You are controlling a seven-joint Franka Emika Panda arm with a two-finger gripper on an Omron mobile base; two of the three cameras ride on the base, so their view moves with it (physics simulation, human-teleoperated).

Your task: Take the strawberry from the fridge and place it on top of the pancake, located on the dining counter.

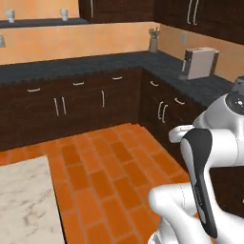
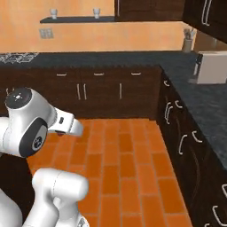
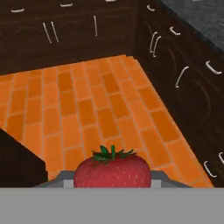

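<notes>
One strawberry (image 3: 112,170), red with green leaves on top, sits at the bottom of the hand view, pinched in the gripper (image 3: 112,181) above the orange brick floor (image 3: 92,109). A corner of the dining counter (image 1: 24,200) shows at the lower left of the left base view, with dark cabinets (image 1: 71,102) along the far walls.

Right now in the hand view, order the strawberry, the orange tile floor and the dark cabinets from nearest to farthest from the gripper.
1. strawberry: at the gripper, bottom centre.
2. orange tile floor: below and ahead, mid-frame.
3. dark cabinets: farthest, along the top and right edges.
</notes>
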